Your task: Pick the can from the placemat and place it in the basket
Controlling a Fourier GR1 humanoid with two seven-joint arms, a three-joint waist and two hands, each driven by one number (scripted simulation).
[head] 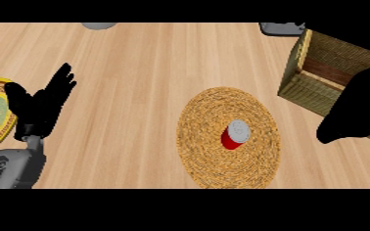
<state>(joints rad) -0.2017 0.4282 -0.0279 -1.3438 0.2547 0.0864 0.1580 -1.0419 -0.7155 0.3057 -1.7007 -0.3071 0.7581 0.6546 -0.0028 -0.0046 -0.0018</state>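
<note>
At the far left edge, at about nine o'clock in the head view, a sliver of a yellow-rimmed plate is seen, cut off by the frame. Just beside it the left hand is held up with its fingers straight and spread, the fingertips pointing toward one o'clock; nothing is grasped by it, and it rests open above the grey forearm that enters from the lower edge at about eight o'clock. The wooden counter is laid out beneath everything, its grain running up and down the view. At the top edge, near eleven o'clock, a small grey rounded object is partly shown; what it is cannot be told.

Slightly right of centre, toward five o'clock, a round woven placemat is found lying flat on the counter. The red can with its silver top is set on this placemat, a little right of the mat's middle, and is touched by neither hand.

At the top edge near one o'clock a dark grey object is cut off by the frame. At about two o'clock the woven basket is placed, well apart from the can and just beyond the mat's upper right edge; its brown inside is visible. The basket's right part is covered by the right hand, seen at three o'clock only as a black shape. Whether its fingers are straight or curled cannot be told.
</note>
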